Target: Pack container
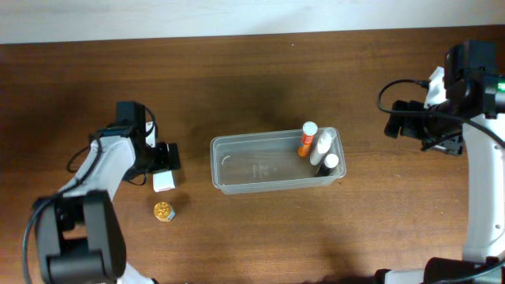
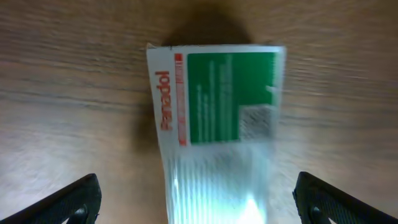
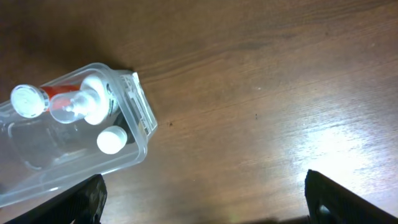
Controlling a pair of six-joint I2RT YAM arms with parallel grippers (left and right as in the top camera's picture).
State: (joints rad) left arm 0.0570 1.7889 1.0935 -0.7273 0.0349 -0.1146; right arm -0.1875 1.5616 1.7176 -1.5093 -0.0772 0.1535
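Left gripper (image 1: 164, 161) hovers spread over a white box (image 1: 163, 182), well left of the container (image 1: 252, 188), which has three bottles (image 1: 316, 146) in its right end.

Left wrist view: the box reads "Panadol". Best to centre it between the fingers, then close across its narrow sides.

Right wrist view: right gripper (image 3: 202, 202) is spread and empty, right of the container.

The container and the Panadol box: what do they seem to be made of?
The container looks like clear, smooth plastic: the wood grain of the table and the bottles inside show through it. The Panadol box seems to be printed card with a glossy coat, judging by the glare on its lower face, though blur leaves this open.
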